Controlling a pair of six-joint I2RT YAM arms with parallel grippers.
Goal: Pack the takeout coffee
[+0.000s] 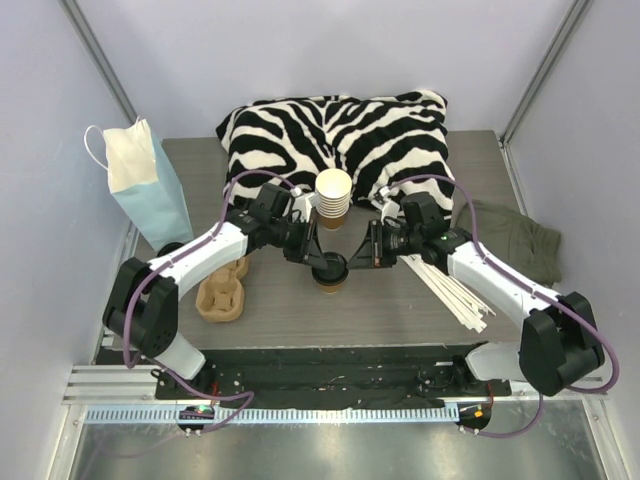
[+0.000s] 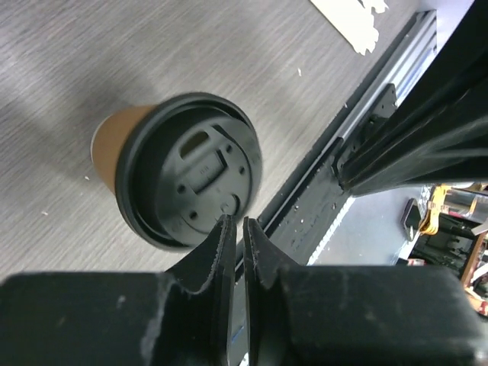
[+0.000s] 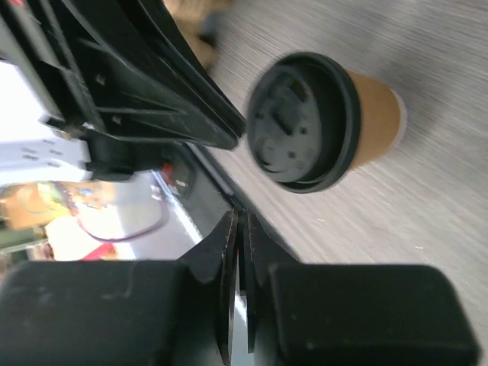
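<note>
Jaws on left gripper [image 2: 237,225] and right gripper [image 3: 238,221] sit pressed together; one pair should spread around black-lidded tan paper cup [image 2: 179,168] just ahead.

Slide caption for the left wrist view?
Shut left hand by upright tan paper cup with round black plastic lid on grey table.

Zebra pillow [image 1: 380,130] behind cup stack [image 1: 333,195] — blue bag [image 1: 155,200] left, straws [image 1: 455,290] right.

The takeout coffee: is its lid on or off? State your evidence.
On. The black lid sits over the rim of the takeout coffee, seen in both wrist views.
</note>
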